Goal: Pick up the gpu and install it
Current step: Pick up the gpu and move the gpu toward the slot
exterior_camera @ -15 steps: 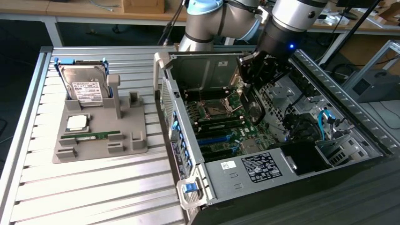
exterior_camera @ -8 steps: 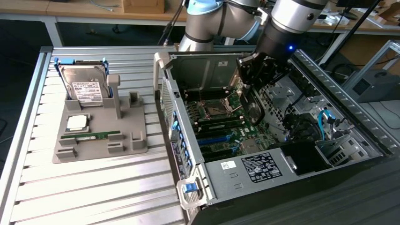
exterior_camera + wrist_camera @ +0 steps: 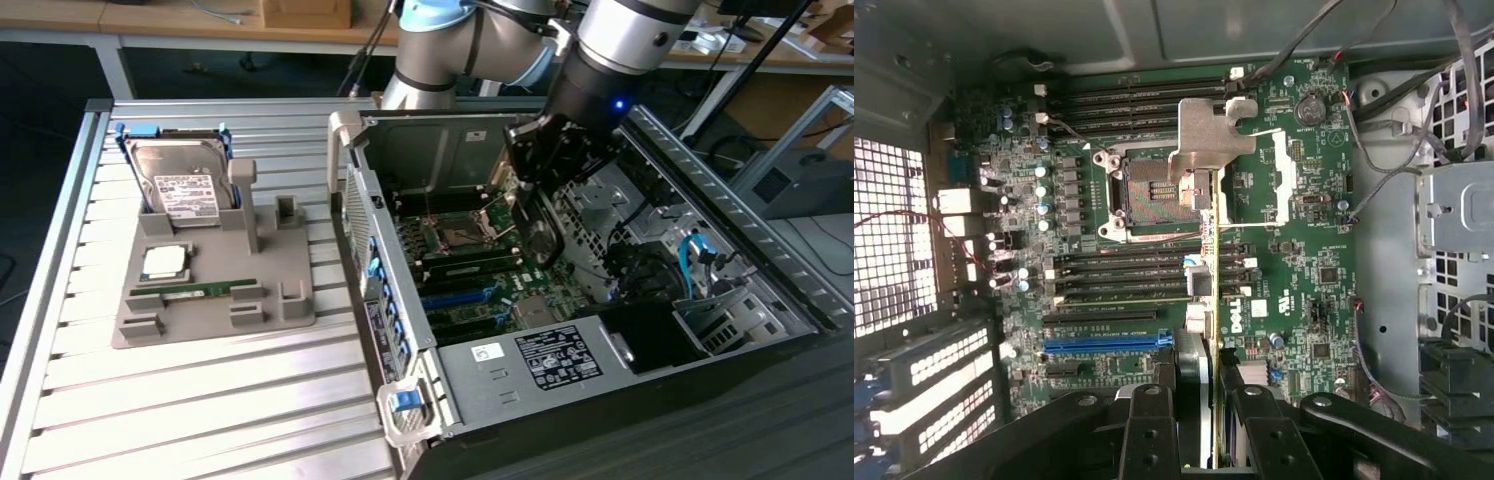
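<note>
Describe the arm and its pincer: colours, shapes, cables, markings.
The arm is built of round silver-grey tubes with light-blue joint caps. Its wrist end is black and carries a small blue light. A black cable runs beside it. The pincer is black, with two blocky fingers. No lettering can be made out.

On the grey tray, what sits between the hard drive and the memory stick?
A square silver processor chip, seen in the exterior view, lies between the hard drive and the memory stick.
</note>
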Motion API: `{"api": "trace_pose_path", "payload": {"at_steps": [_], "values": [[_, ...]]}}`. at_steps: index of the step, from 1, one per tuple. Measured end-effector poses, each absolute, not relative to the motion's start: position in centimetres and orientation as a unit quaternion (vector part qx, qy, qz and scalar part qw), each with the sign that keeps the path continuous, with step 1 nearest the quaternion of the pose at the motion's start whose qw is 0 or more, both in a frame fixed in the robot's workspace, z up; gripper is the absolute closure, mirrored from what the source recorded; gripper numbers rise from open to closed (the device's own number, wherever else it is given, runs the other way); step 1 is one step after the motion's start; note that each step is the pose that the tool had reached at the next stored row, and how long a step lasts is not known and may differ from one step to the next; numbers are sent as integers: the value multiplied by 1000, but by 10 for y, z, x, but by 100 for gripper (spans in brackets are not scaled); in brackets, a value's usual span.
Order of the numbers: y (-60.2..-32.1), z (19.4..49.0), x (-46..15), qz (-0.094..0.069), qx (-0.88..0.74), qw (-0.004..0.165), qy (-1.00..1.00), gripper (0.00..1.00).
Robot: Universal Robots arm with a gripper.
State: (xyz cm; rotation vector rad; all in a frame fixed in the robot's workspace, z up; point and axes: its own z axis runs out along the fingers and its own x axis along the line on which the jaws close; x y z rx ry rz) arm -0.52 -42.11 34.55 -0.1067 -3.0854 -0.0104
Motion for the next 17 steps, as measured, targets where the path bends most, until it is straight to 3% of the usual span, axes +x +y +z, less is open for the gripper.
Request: {"api": "trace_pose_path", "payload": {"at_steps": [17], "values": [[-421,339,-5,-3,-35,27,-999,73]]}}
